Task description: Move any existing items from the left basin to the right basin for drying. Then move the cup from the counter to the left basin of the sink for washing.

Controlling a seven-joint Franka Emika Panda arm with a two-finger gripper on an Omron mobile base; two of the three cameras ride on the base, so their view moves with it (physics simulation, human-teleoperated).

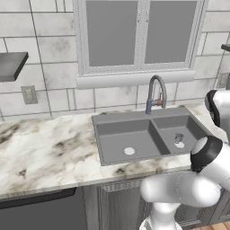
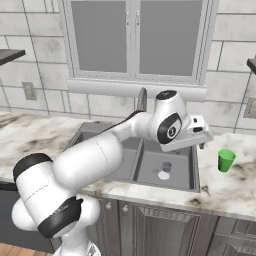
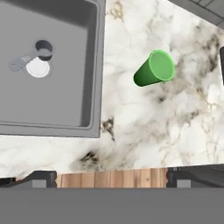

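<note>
Raised over the sink's right edge, the end effector hangs above the seam between the right basin and the table; whether its fingers are spread or pressed together I cannot tell, and nothing shows between them. Off to its right and lower, the cup stands upright on the table, well apart from the sink and untouched; in the hand view it appears as a green cone on the veined marble, past the sink's rim. Below and to the left of the end effector, a small grey cylindrical object stands in the right basin just beside the pale drain. Further left lies the left basin, with its own pale drain. Behind, the arched faucet rises at the sink's back rim, under a window. Between the end effector and the cup the marble shows bare. No writing or labels can be read anywhere
</note>
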